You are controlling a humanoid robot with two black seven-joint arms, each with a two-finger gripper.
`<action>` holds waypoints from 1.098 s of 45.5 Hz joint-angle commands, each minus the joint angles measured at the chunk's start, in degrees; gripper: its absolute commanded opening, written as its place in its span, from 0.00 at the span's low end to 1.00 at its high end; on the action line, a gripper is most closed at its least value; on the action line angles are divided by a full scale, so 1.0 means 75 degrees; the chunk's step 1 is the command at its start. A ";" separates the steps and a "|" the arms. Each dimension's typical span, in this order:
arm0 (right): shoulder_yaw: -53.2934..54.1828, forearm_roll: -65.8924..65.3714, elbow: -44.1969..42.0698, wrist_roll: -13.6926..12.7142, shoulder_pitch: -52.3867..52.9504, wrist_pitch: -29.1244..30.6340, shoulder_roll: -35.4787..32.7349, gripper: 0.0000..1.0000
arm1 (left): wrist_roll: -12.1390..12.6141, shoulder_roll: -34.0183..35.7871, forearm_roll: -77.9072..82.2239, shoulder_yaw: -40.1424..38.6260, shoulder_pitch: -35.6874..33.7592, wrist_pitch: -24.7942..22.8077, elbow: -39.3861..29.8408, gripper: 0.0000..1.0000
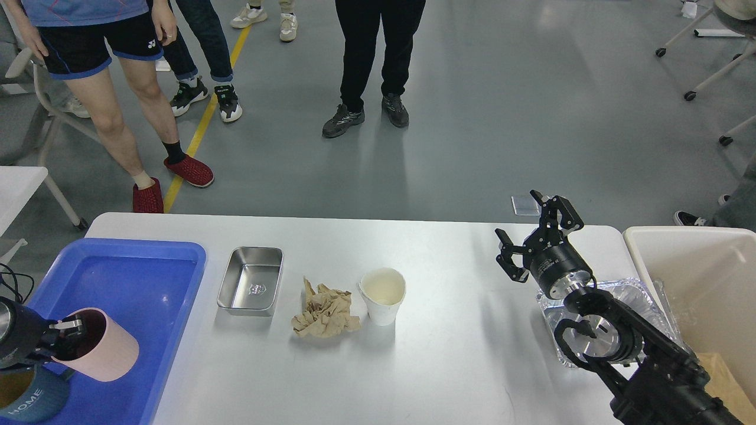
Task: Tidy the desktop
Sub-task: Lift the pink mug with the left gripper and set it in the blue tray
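Note:
The white desktop (449,354) carries a steel tray (250,288), a crumpled brown paper (325,313) and a white paper cup (383,295) in a row at its middle. My left gripper (66,333) is shut on the rim of a pink cup (101,353), holding it tilted low over the blue tray (142,277) at the left. A blue mug marked HOME (26,398) sits in that tray's near corner. My right gripper (538,235) is open and empty above the desktop's far right, by a silver foil tray (626,295).
A beige bin (697,277) stands at the right edge with brown paper inside. Several people (378,59) stand on the grey floor beyond the far edge. A small white table (18,180) is at the far left.

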 commanded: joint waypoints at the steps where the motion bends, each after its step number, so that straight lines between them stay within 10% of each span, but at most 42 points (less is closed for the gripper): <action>1: -0.0004 0.0001 -0.0009 0.0000 -0.0001 -0.0001 -0.0020 1.00 | 0.0001 -0.0032 0.0002 0.0000 0.0194 0.0157 0.0000 0.05; 40: 0.0007 0.0001 -0.0010 0.0000 -0.0001 -0.0001 -0.0008 1.00 | 0.0001 -0.0348 0.0002 0.0011 0.0804 0.0872 0.0246 0.15; 50: 0.0007 0.0001 -0.0010 0.0000 -0.0001 0.0011 0.0003 1.00 | 0.0001 -0.0290 -0.0057 -0.0070 0.0781 0.0861 0.0223 0.32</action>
